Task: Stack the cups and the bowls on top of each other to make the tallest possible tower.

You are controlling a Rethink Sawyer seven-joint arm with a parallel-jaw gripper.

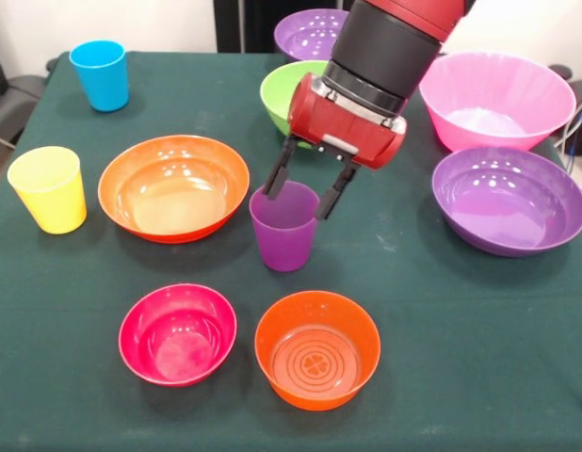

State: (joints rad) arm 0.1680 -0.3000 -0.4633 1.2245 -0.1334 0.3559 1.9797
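**Gripper fingers straddle the rim of the purple cup**

Sawyer's red and black gripper (303, 186) hangs over the small glossy purple plastic cup (283, 227), which stands upright and mouth-up on the dark green cloth-covered table (442, 320). Its two black fingers (278, 169) are spread apart, one reaching down at each side of the cup's rim; whether either pad touches the plastic cannot be told. Nothing is stacked: every cup and bowl stands alone on the cloth.

Taking the purple cup as the landmark:
- The wide orange glossy plastic bowl (173, 187) sits just beside it to picture-left.
- The yellow tapered plastic cup (49, 188) stands further left, beyond the wide orange bowl.
- The blue tapered plastic cup (100, 74) stands well apart, toward the far-left corner.
- The lime green round plastic bowl (282, 94) lies behind it, partly hidden by the gripper's red body.
- A purple glossy bowl (308, 32) sits beyond the green one at the top edge, partly covered by the arm.
- The big pink plastic bowl (496, 99) is up and to the right.
- A second, wider purple round bowl (509, 199) lies to the right, in front of the pink one.
- The small red glossy bowl (177, 333) sits nearer the camera, to the left.
- The small orange round bowl (316, 348) sits nearer the camera, almost directly in front.
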